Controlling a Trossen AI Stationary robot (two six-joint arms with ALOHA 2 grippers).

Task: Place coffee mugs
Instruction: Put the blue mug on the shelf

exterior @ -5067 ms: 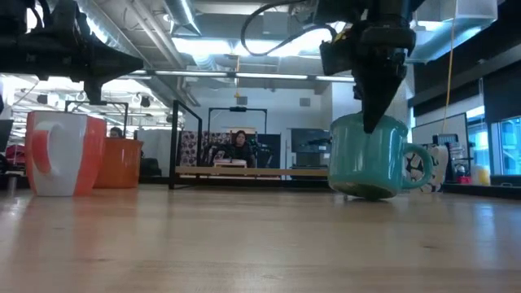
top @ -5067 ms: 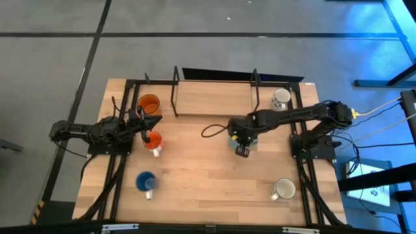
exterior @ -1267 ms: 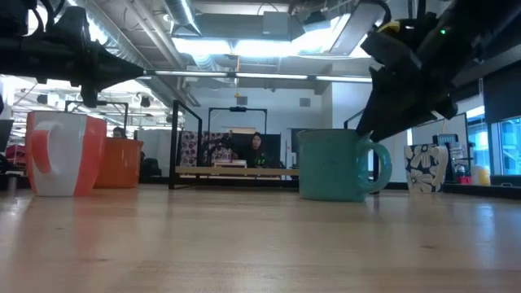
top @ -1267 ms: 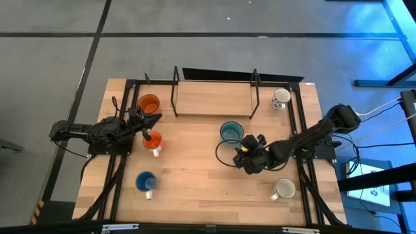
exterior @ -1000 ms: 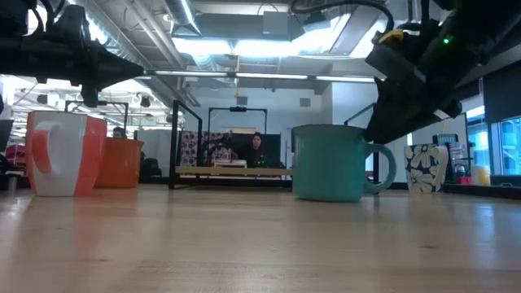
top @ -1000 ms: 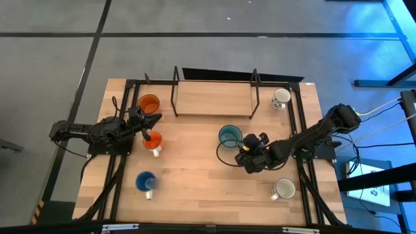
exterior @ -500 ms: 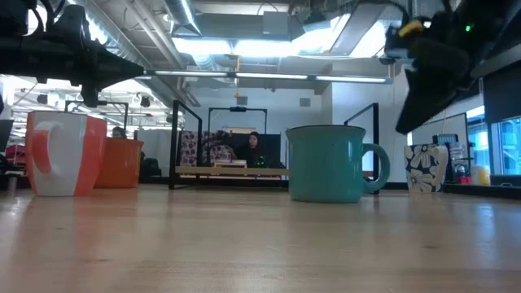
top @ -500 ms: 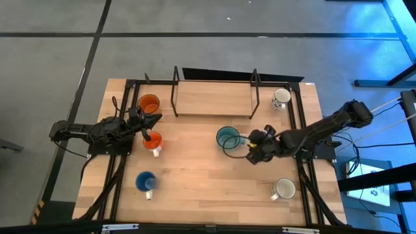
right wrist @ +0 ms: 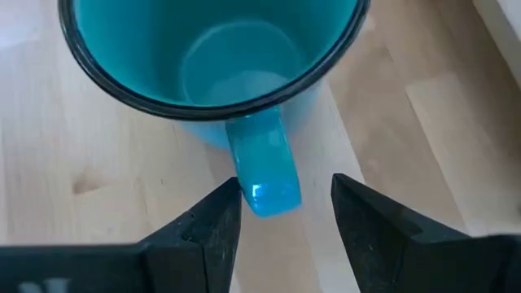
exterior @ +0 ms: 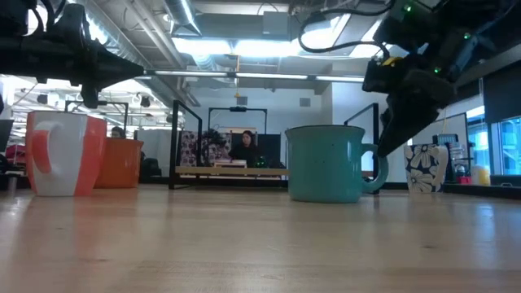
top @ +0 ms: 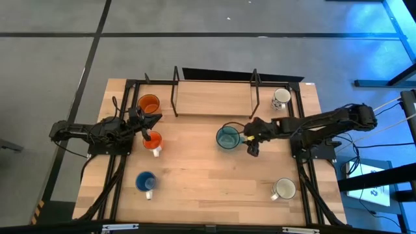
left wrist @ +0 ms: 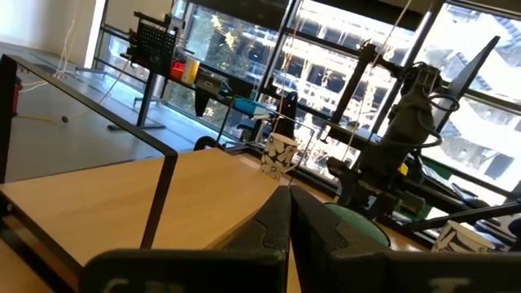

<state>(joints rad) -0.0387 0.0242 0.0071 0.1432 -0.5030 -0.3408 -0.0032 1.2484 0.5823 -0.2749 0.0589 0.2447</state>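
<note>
In the low view, the larger orange mug (exterior: 120,163) stood partly hidden behind the orange-and-white mug (exterior: 61,153). In the right wrist view, the picture's edge cut off the teal mug's (right wrist: 213,69) far rim.

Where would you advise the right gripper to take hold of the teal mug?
By its handle, from the side facing the right gripper. The teal mug stands upright, and its handle sticks out between the open fingers, apparently narrow enough to pinch.
</note>
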